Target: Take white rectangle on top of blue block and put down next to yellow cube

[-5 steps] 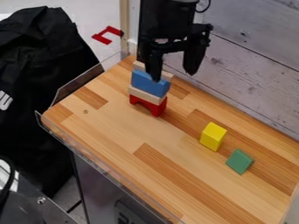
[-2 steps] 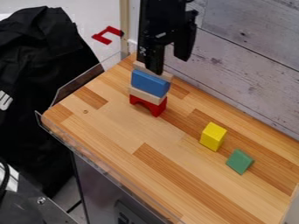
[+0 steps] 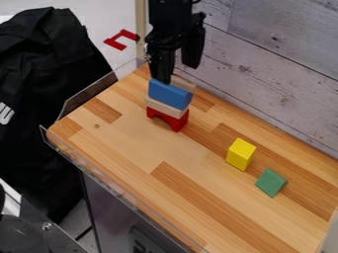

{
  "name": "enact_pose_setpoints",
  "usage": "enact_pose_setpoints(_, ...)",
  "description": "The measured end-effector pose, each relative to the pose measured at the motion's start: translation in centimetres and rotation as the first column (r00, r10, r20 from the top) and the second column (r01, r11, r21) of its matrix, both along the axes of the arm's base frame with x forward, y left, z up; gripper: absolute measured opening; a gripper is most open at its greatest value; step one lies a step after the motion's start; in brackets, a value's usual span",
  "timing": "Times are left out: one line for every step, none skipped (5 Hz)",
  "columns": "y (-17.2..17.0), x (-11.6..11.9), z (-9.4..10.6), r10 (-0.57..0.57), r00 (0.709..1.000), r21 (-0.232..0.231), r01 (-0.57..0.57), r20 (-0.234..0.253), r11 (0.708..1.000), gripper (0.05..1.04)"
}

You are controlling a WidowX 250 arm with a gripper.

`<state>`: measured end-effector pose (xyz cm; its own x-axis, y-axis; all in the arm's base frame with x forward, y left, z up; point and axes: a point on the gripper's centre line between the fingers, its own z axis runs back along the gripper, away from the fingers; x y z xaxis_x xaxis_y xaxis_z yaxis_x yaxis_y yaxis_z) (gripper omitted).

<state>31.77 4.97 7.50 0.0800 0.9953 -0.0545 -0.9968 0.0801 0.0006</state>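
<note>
Over the block stack at the upper middle hangs my gripper (image 3: 177,73), open. Its left finger covers part of the pale, whitish wooden rectangle (image 3: 186,83), whose right end shows; whether they touch I cannot tell. That rectangle lies on the blue block (image 3: 169,94). A yellow block (image 3: 241,154) stands upright by itself to the lower right of the stack.
Under the blue block are another pale block (image 3: 164,107) and a red arch (image 3: 176,123). A green block (image 3: 271,182) lies right of the yellow one. The whitewashed plank wall (image 3: 277,74) runs behind the wooden tabletop (image 3: 132,143), and a clear guard edges its left side.
My gripper has shifted left across the top of the stack, staying open; its left finger now hides the left part of the top rectangle. The blocks have not moved.
</note>
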Motion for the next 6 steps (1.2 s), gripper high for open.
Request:
enact_pose_setpoints(0.4, 0.2, -0.9, 0.012, 1.000, -0.012, -0.012, -0.018, 1.000, 0.999)
enact_pose_setpoints(0.4, 0.8, -1.6, 0.027, 0.999, -0.016, -0.027, -0.026, 0.999, 0.999)
enact_pose_setpoints(0.4, 1.0, -1.9, 0.033, 0.999, -0.022, -0.034, -0.033, 0.999, 0.999)
enact_pose_setpoints(0.3, 0.9, -2.2, 0.032, 0.998, -0.025, -0.033, -0.045, 0.999, 0.999)
enact_pose_setpoints(0.2, 0.9, -2.7, 0.034, 0.998, -0.031, -0.036, -0.056, 0.999, 0.978)
enact_pose_setpoints(0.3, 1.0, -2.7, 0.037, 0.998, -0.031, -0.038, -0.050, 0.999, 0.844)
